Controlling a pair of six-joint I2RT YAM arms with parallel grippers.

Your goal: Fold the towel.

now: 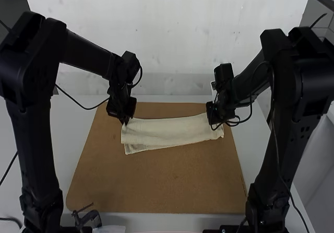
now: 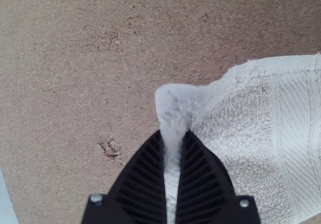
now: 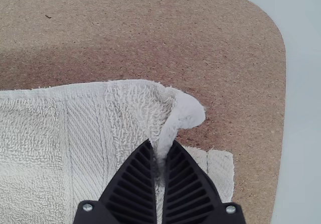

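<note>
Near the board's (image 1: 156, 183) far edge, both my jaws pinch corners of the towel (image 1: 167, 132); I should lay the held edge down and let go.

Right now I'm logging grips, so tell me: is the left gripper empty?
No, the left gripper has a ridge of the towel pinched between its black fingers.

The left arm (image 1: 34, 139) and right arm (image 1: 287, 123) are black, with bulky joint housings and thick, straight links. A thin dark cable (image 1: 140, 74) bows out at three o'clock from the left arm's wrist; another runs towards six o'clock along the right. Black, tapered fingers (image 2: 206, 181) carry ridges and silvery screws (image 2: 244, 203). Small holes seem to dot the dim elbows.
</note>
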